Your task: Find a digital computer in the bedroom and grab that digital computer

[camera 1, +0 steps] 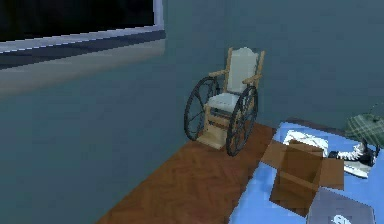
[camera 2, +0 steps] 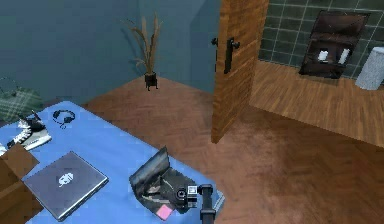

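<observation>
Judging the closed laptop (camera 2: 65,181), flat on the blue bed (camera 2: 115,140) at 9 o'clock from the claw (camera 2: 150,180), we expect it stiff, slippery and best taken by its thin edge; whether the claw holds anything we cannot tell.

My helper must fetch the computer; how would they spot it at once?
Look to the blue-covered bed. Beside the open brown cardboard box lies a closed, flat silver-grey laptop. Unlike the black headphones nearby, it is a thin slab with a round emblem on its lid.
</observation>
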Available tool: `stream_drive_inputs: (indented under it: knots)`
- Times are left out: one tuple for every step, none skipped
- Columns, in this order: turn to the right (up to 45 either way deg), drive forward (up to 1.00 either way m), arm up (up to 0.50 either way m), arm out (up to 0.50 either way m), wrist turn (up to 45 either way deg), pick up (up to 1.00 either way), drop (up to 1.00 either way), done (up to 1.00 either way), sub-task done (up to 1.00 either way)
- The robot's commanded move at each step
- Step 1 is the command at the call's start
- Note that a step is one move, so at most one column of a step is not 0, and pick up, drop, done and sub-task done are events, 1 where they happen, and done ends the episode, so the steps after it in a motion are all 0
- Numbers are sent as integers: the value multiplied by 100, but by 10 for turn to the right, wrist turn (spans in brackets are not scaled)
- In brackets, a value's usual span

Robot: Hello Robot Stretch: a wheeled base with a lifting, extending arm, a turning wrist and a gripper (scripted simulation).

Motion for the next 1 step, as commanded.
stream_drive_inputs:
  knots:
    - [0, 0, 0, 0, 90, 0, 0, 0, 0]
